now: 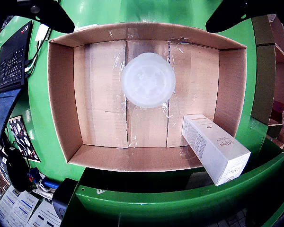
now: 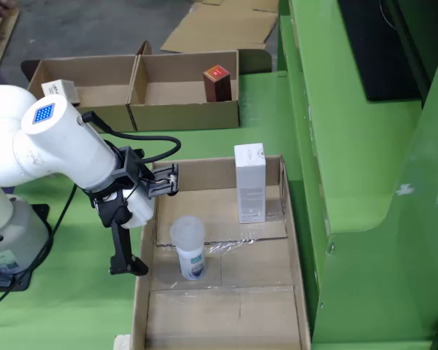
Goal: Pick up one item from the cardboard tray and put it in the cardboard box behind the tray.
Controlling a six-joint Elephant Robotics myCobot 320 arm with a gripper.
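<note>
The cardboard tray (image 1: 61, 113) fills the wrist view. In it stands a bottle with a round translucent cap (image 1: 148, 79), near the middle. A tall white carton (image 1: 215, 147) stands in the tray's lower right corner. My gripper (image 1: 142, 12) is open and empty; its black fingers (image 1: 47, 14) show at the top corners. In the fixed view my gripper (image 2: 147, 219) hangs over the tray's left wall (image 2: 140, 292), left of the bottle (image 2: 187, 248). The white carton (image 2: 250, 182) stands at the far end. Behind the tray are two joined cardboard boxes (image 2: 182, 113).
The right box holds a red-brown carton (image 2: 217, 82), the left box a white item (image 2: 60, 90). A green cabinet (image 2: 336, 146) rises along the tray's right side. A laptop (image 1: 12, 56) sits left of the tray in the wrist view. Flat cardboard (image 2: 219, 25) lies on the floor behind.
</note>
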